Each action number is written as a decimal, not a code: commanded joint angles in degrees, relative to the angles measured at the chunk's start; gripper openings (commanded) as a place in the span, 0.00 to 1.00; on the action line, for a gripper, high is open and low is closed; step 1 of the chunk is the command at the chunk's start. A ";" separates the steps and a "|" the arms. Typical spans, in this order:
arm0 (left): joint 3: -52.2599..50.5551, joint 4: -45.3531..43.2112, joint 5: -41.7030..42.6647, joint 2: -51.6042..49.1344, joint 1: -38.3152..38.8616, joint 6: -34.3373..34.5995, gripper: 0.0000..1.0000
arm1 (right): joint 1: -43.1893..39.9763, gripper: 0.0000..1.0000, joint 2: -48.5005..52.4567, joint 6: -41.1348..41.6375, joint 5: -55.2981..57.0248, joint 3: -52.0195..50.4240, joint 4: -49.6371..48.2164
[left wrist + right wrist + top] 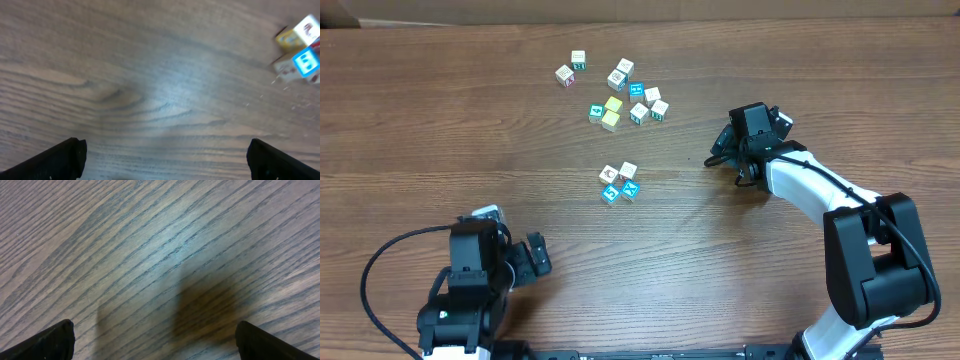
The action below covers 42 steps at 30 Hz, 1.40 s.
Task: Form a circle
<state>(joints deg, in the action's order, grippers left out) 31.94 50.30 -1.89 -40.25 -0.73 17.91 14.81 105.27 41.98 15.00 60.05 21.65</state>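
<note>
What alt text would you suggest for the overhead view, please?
A cluster of four cubes sits on the table, with a looser scatter of cubes beyond it; the left gripper and right gripper, both open and empty, rest apart.

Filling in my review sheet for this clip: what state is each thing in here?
left claw: open, holding nothing.
right claw: open, holding nothing.
the circle: four cubes bunched close together, no ring formed.
loose cubes: scattered beyond that bunch, clear of both claws.
</note>
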 commanded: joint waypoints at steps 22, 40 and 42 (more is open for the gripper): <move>-8.52 -9.77 0.42 4.31 0.44 0.52 1.00 | 0.00 1.00 -1.66 0.02 0.39 1.07 -0.33; -18.53 -46.80 0.42 16.79 0.37 0.52 1.00 | 0.00 1.00 -1.66 0.02 0.39 1.07 -0.33; -19.17 -46.88 0.42 18.47 0.37 0.52 1.00 | 0.00 1.00 -1.66 0.02 0.39 1.07 -0.33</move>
<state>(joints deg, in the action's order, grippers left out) 14.24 3.79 -1.89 -23.86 -0.73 18.06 14.81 105.27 41.98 14.98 60.05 21.63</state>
